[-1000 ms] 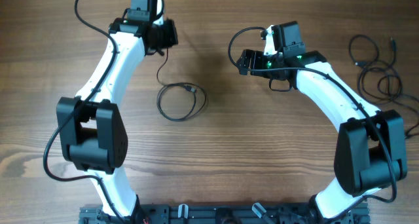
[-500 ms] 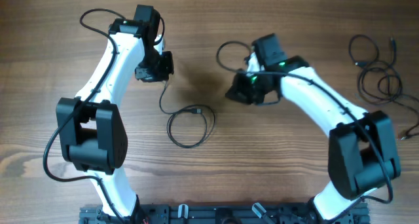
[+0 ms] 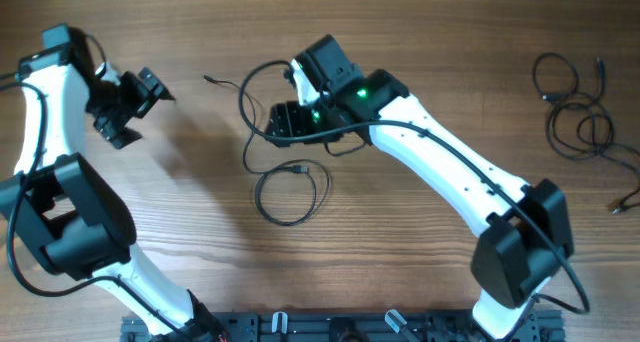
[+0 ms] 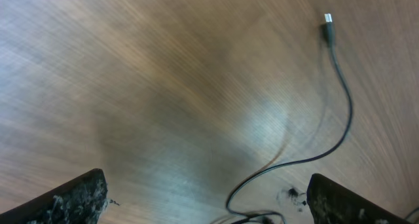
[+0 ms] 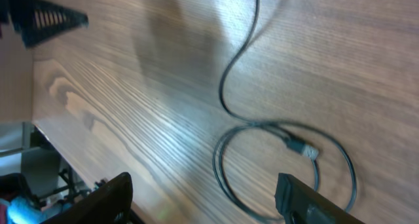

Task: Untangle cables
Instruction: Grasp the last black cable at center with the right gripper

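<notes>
The one cable (image 3: pixel 245 147) lying free sits on the middle of the table (image 3: pixel 450 22), and its coiled loop (image 3: pixel 292 194) is my landmark. The loop lies flat on the wood, with one plug (image 3: pixel 298 168) resting just inside its far edge. From the loop's left side the cord runs away from my base, arches over, and ends in a second plug (image 3: pixel 208 79) beyond the loop and to its left.

My right claw (image 3: pixel 278 122) hangs just beyond the loop, over that rising cord. Its fingers stand partly apart and I grip nothing. In my right wrist view the loop (image 5: pixel 288 165) and its plug (image 5: pixel 302 147) lie on the wood below, the loop running behind my right-hand finger (image 5: pixel 308 198).

My left claw (image 3: pixel 138 108) is well to the left of the loop and farther from my base. It is spread wide and empty. In my left wrist view I see bare wood between the fingers (image 4: pixel 72 201), the cord (image 4: pixel 347 112) curving across it, and the second plug (image 4: pixel 327 24) at its end.

The tangle of cables (image 3: pixel 575 107) lies far to the right of the loop, near the table's right edge, several thin cords crossing one another. One more cord end (image 3: pixel 625 197) shows at that edge, about level with the loop.
</notes>
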### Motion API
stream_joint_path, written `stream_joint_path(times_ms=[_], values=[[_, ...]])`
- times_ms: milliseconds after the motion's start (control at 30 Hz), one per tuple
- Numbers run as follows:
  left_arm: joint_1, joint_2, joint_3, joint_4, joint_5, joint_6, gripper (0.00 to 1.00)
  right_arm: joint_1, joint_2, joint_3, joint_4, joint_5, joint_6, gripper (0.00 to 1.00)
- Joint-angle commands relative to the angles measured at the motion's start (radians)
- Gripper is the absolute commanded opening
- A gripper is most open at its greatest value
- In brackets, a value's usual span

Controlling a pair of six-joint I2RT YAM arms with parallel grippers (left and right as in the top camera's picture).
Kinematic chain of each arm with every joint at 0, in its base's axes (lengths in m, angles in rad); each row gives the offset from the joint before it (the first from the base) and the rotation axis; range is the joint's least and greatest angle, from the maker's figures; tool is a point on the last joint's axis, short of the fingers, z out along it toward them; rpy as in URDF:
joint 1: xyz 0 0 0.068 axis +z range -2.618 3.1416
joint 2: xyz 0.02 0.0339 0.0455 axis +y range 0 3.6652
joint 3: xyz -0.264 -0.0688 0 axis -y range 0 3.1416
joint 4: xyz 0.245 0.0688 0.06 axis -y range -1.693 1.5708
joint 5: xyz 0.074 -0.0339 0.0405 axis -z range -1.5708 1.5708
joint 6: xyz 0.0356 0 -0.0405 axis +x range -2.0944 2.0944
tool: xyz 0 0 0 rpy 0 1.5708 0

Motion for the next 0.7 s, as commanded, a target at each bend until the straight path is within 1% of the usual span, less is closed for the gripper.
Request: stream_joint_path(times_ms=[0,67,100,133,167,200,233,267,333,367,400,433,467,533,600,667], values=[[0.008,-0.012,0.000,-0.033,0.026,-0.003,1.00,0.054,0.094,0.007,-0.037,0.031,0.059,0.56],[0.008,-0.012,0.000,-0.025,0.026,-0.003,1.00,0.109,0.134,-0.006,-0.041,0.043,0.132,0.42],[0.008,-0.012,0.000,-0.025,0.026,-0.003,1.00,0.136,0.156,-0.011,-0.038,0.092,0.220,0.42],[0.008,-0.012,0.000,-0.025,0.026,-0.003,1.00,0.158,0.174,-0.011,-0.035,0.132,0.334,0.55],[0.008,-0.012,0.000,-0.025,0.026,-0.003,1.00,0.173,0.186,-0.011,-0.032,0.158,0.473,0.64],[0.008,-0.012,0.000,-0.025,0.026,-0.003,1.00,0.182,0.190,-0.011,-0.031,0.184,0.619,0.54],[0.008,-0.012,0.000,-0.025,0.026,-0.003,1.00,0.185,0.190,-0.011,-0.031,0.205,0.767,0.38],[0.008,-0.012,0.000,-0.025,0.026,-0.003,1.00,0.185,0.190,-0.011,-0.032,0.213,0.936,0.36],[0.008,-0.012,0.000,-0.025,0.026,-0.003,1.00,0.185,0.191,-0.011,-0.031,0.232,1.160,0.32],[0.008,-0.012,0.000,-0.025,0.026,-0.003,1.00,0.185,0.191,-0.011,-0.020,0.257,1.253,0.34],[0.008,-0.012,0.000,-0.025,0.026,-0.003,1.00,0.185,0.191,-0.011,-0.005,0.276,1.306,0.44],[0.008,-0.012,0.000,-0.025,0.026,-0.003,1.00,0.187,0.191,-0.011,0.016,0.301,1.371,0.47],[0.008,-0.012,0.000,-0.025,0.026,-0.003,1.00,0.190,0.192,-0.012,0.042,0.329,1.427,0.47],[0.008,-0.012,0.000,-0.025,0.026,-0.003,1.00,0.193,0.214,-0.012,0.082,0.336,1.472,0.47],[0.008,-0.012,0.000,-0.025,0.026,-0.003,1.00,0.195,0.259,-0.012,0.110,0.335,1.477,0.47],[0.008,-0.012,0.000,-0.025,0.026,-0.003,1.00,0.194,0.317,-0.012,0.109,0.301,1.513,0.47]])
